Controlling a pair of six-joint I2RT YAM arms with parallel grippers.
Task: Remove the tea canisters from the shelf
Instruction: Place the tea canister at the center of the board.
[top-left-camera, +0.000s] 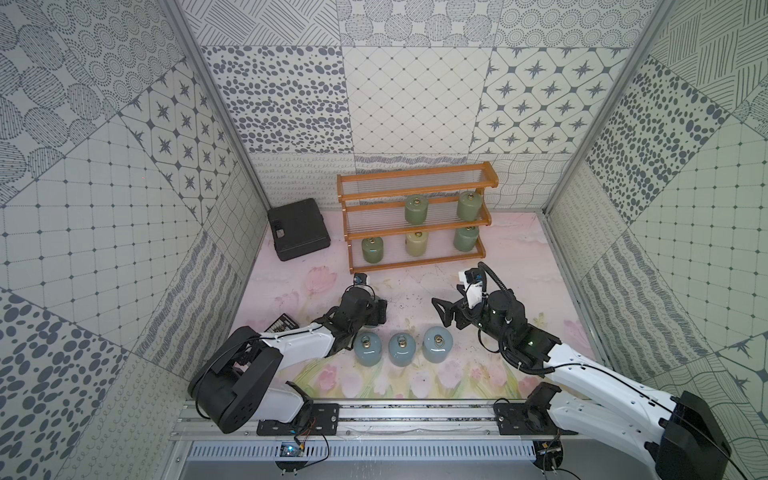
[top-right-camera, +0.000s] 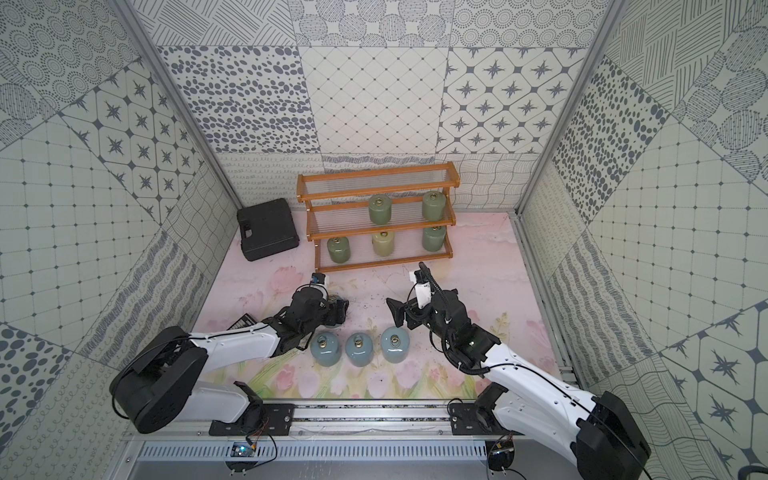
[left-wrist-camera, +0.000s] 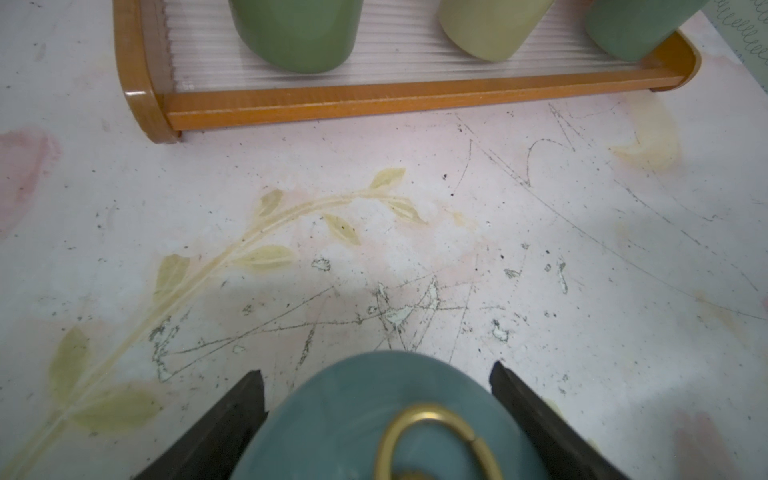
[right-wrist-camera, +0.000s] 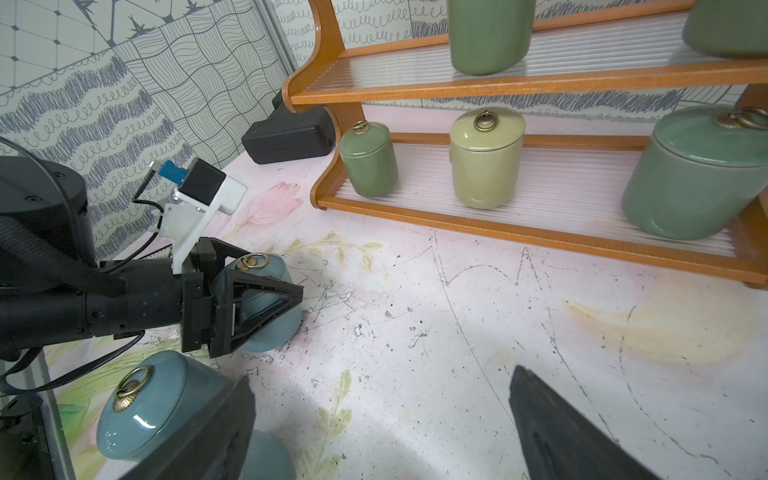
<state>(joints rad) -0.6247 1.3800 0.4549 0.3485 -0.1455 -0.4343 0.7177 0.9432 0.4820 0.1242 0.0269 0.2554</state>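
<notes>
The shelf (top-left-camera: 415, 264) stands at the back of the table. Its middle tier holds two green tea canisters (top-left-camera: 416, 210) (top-left-camera: 469, 205). The lowest tier holds two green ones (top-left-camera: 372, 250) (top-left-camera: 465, 239) with a pale yellow-green one (top-left-camera: 417, 244) between them. Three blue-grey canisters (top-left-camera: 368, 348) (top-left-camera: 401, 349) (top-left-camera: 437, 345) stand in a row on the table in front. My left gripper (left-wrist-camera: 376, 370) is open around another blue-grey canister (right-wrist-camera: 272, 332), which stands upright on the table. My right gripper (right-wrist-camera: 380, 378) hangs wide open and empty over bare table, right of the left one.
A flat black case (top-left-camera: 297, 228) lies left of the shelf by the back wall. A small black device (top-left-camera: 282, 322) lies by the left wall under the left arm. Patterned walls close in three sides.
</notes>
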